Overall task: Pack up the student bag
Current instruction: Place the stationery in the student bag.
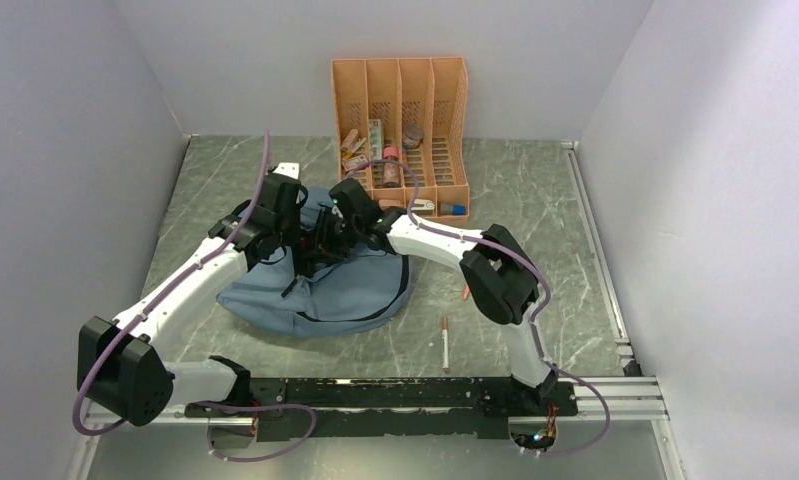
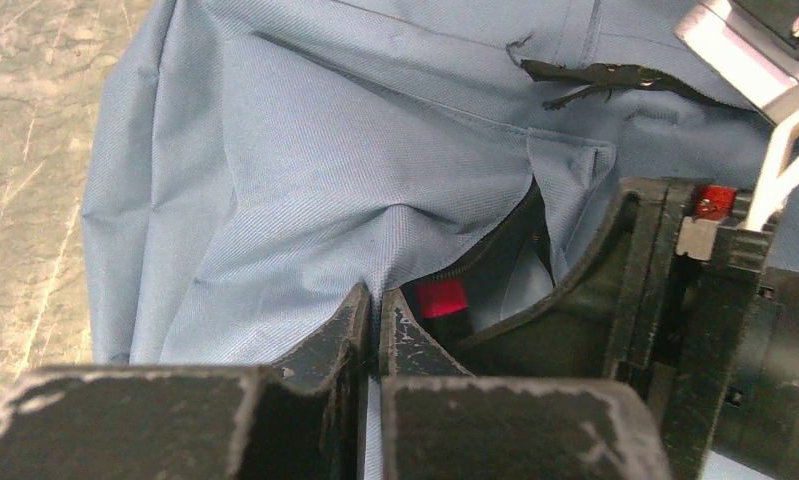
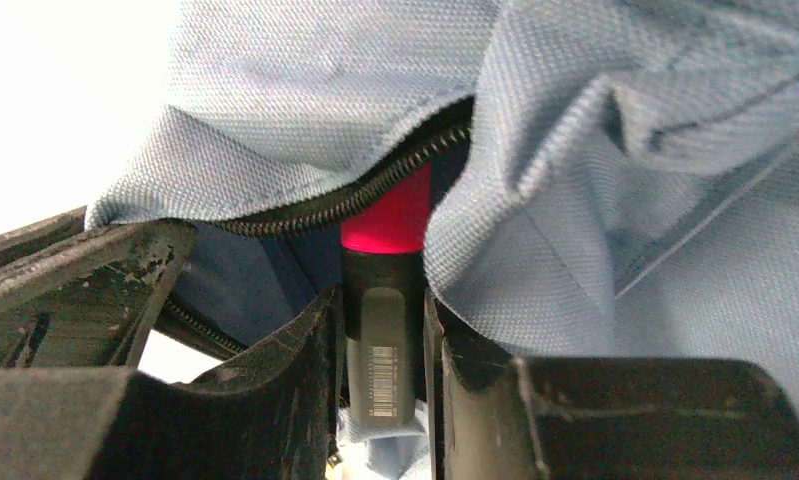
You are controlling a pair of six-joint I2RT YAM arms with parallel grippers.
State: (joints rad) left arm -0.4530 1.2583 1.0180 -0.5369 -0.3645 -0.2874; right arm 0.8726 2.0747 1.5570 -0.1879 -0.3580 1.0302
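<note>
The dusty-blue student bag [image 1: 325, 295] lies on the table between both arms. My left gripper [image 2: 373, 300] is shut on a fold of the bag's fabric [image 2: 305, 170] at the edge of its zip opening and holds it up. My right gripper [image 3: 380, 300] is shut on a black marker [image 3: 383, 340] with a barcode label. The marker's red cap [image 3: 390, 215] pokes into the open zip [image 3: 345, 195], and the cap [image 2: 442, 298] also shows inside the opening in the left wrist view. In the top view both grippers [image 1: 320, 230] meet over the bag's far end.
An orange slotted file organizer [image 1: 400, 130] with several small items stands at the back. A pen [image 1: 445, 340] lies on the marble table to the right of the bag, with a small orange piece [image 1: 466, 291] near the right arm. Grey walls close three sides.
</note>
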